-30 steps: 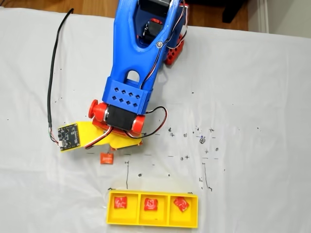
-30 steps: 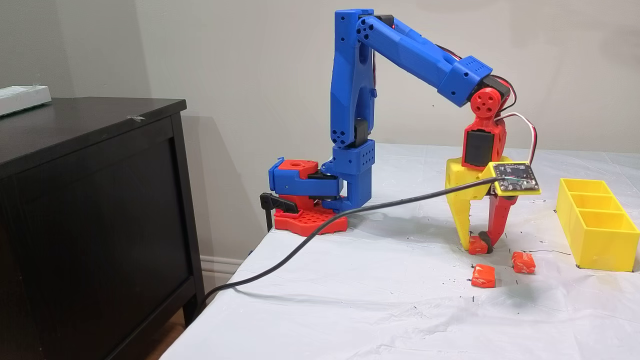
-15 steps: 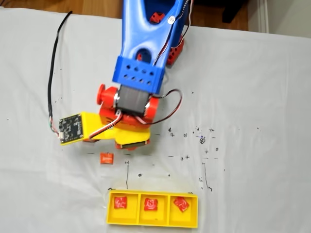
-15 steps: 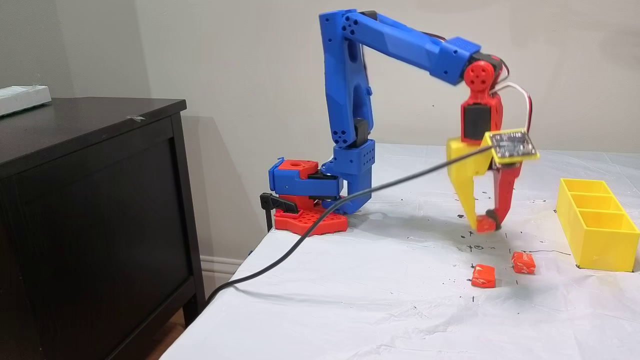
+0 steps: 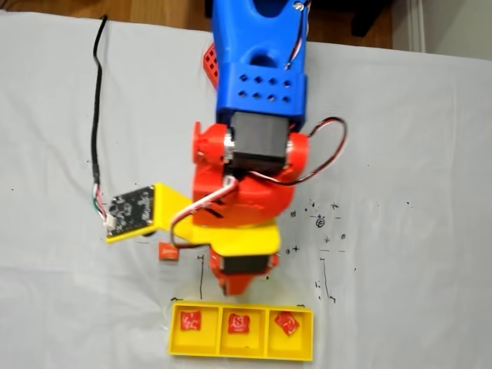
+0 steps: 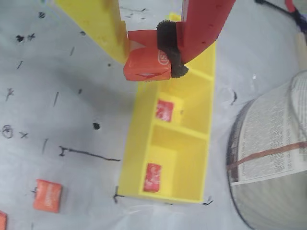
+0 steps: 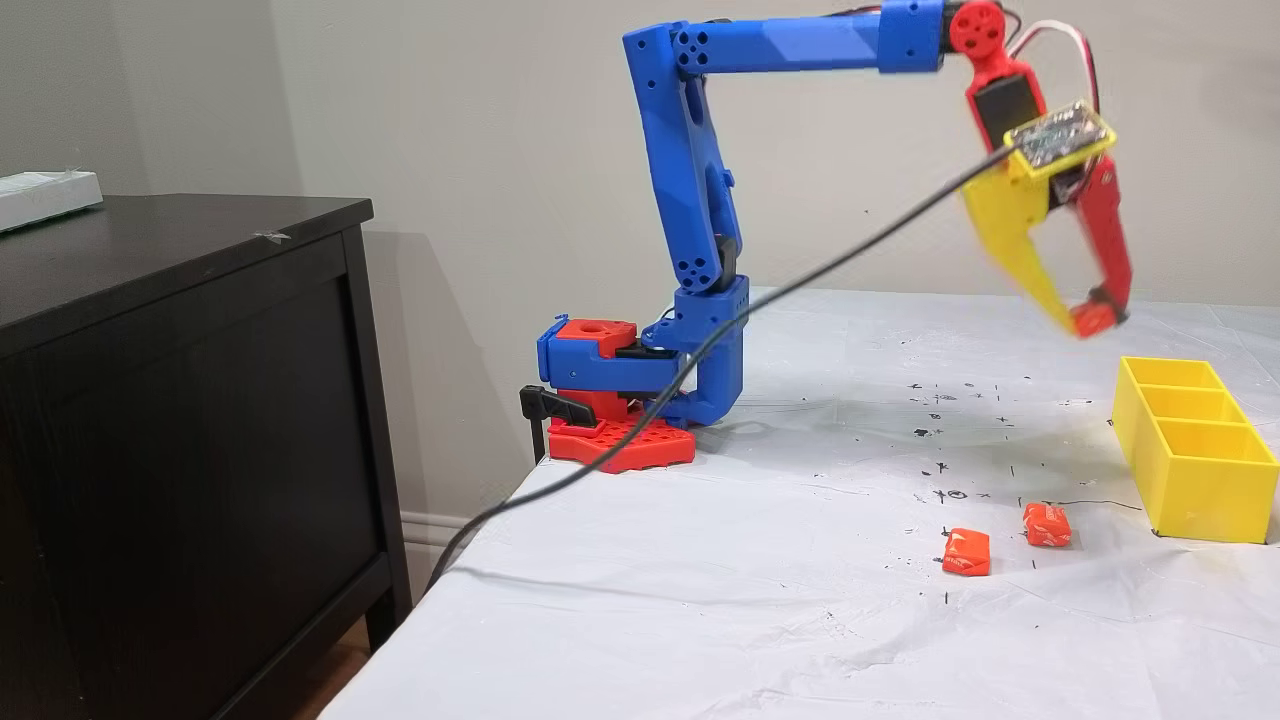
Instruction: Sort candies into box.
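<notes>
My gripper [image 7: 1090, 318] is shut on an orange candy [image 7: 1092, 318], held high above the table just short of the yellow box [image 7: 1200, 490]. In the wrist view the candy [image 6: 144, 71] is pinched between the yellow finger [image 6: 103, 24] and the red finger [image 6: 201, 24], over the box's upper end [image 6: 132, 148]. From above, the gripper [image 5: 237, 286] hangs by the box's rim [image 5: 241, 355]. Each of its three compartments holds a red candy [image 5: 191, 320] [image 5: 239, 324] [image 5: 287, 323]. Two orange candies [image 7: 966, 552] [image 7: 1046, 524] lie on the cloth.
A yellow bracket with a black circuit board [image 5: 131, 213] and its black cable [image 7: 700, 350] ride on the wrist. The arm's base [image 7: 610, 400] stands at the table's back. A dark cabinet [image 7: 180, 400] is left of the table. A pale round object [image 6: 273, 153] lies beside the box.
The gripper, shut on the orange candy, has risen from the cloth and swung towards the box. The other candies have not moved.
</notes>
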